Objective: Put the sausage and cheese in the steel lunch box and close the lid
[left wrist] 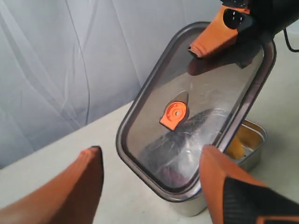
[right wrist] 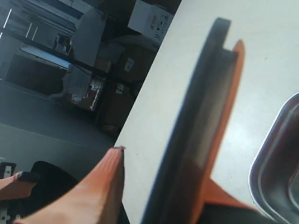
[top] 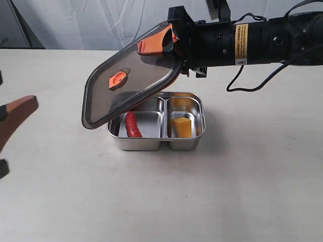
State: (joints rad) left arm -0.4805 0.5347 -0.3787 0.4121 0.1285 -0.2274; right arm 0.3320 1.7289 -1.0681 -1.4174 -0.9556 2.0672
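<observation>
The steel lunch box (top: 151, 143) stands mid-table with the red sausage (top: 133, 125) in its larger compartment and the yellow cheese (top: 181, 127) in the smaller one. The dark translucent lid (top: 131, 85) hangs tilted over the box, high end toward my right arm. My right gripper (top: 164, 53) straddles that high end. In the right wrist view the lid (right wrist: 201, 116) lies against one finger while the other finger (right wrist: 110, 177) stands a small gap off it. My left gripper (left wrist: 152, 154) is open and empty, well short of the lid's (left wrist: 196, 116) low end. The cheese (left wrist: 236, 144) shows past the lid.
The pale tabletop (top: 227, 191) stretches around the box on all sides. A white curtain (top: 101, 22) hangs behind the table. A black cable (top: 242, 83) droops from my right arm in a loop above the table at the back right.
</observation>
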